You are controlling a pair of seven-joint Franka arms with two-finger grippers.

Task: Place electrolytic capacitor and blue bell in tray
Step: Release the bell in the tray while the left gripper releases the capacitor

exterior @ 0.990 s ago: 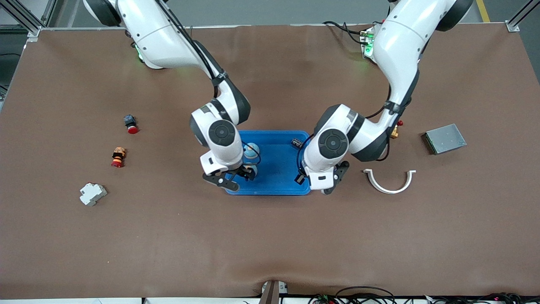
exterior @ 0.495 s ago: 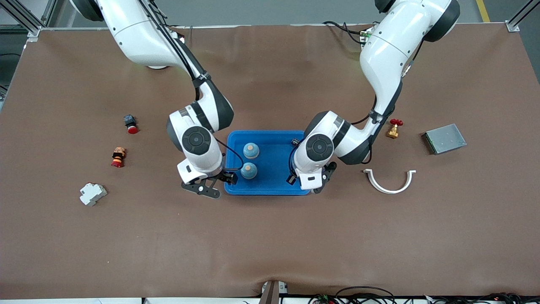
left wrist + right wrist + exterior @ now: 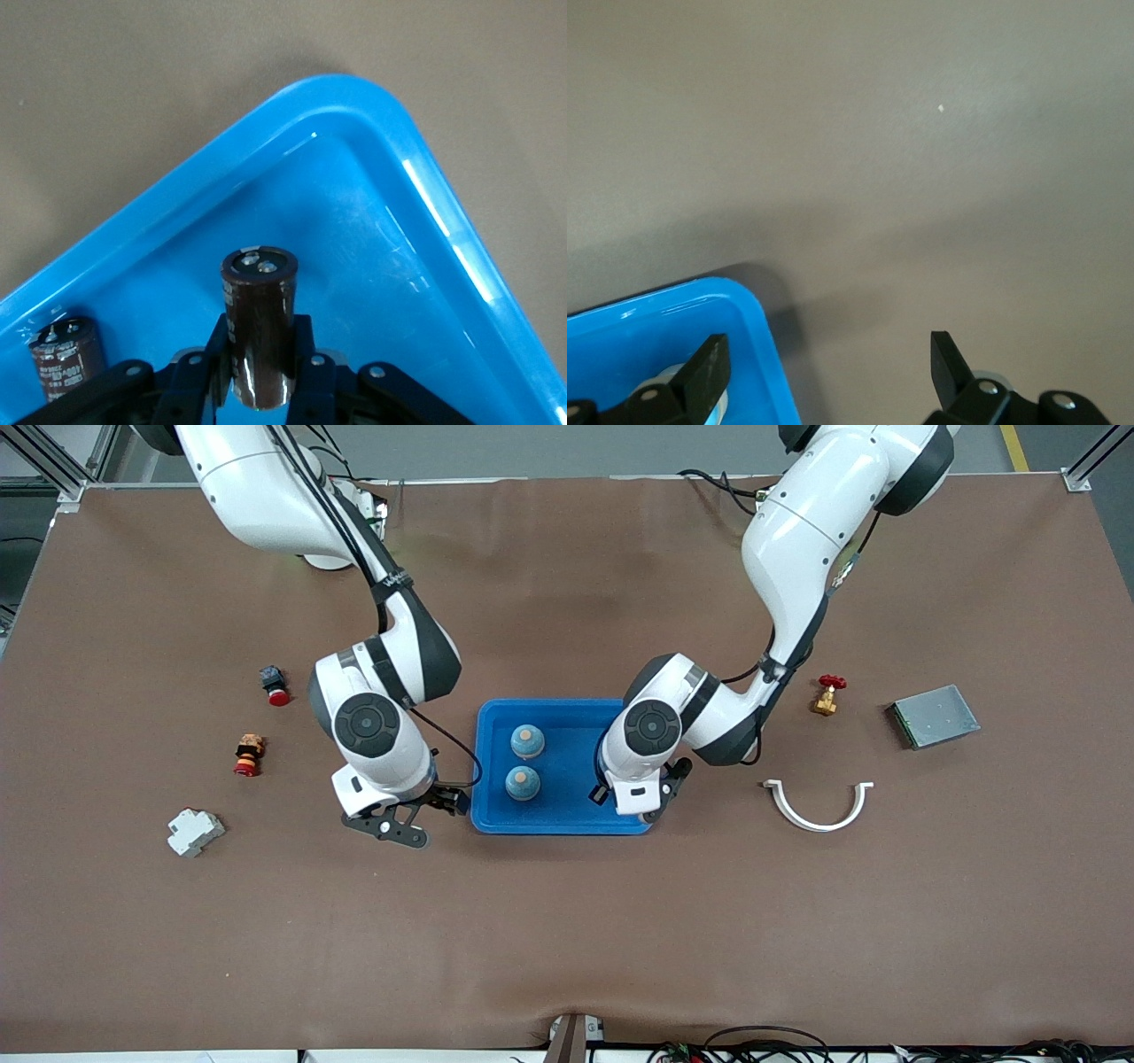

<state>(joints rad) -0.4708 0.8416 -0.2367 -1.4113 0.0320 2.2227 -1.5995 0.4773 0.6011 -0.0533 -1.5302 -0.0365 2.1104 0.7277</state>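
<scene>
The left tool (image 3: 257, 390) is clamped on a dark electrolytic capacitor (image 3: 259, 332), held upright over the blue tray (image 3: 567, 815) at its end toward the left arm; a second capacitor (image 3: 66, 354) stands in the tray close by. The right tool (image 3: 416, 819) hangs with its fingers spread apart, empty, over the tabletop (image 3: 567, 921) just beside the tray's other end. Two blue bells (image 3: 523, 783) sit inside the tray, one nearer the front camera than the other.

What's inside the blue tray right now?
Two blue bells stand in the tray. One capacitor stands on its floor; the left gripper holds another capacitor over it. The left arm covers that end in the front view.
</scene>
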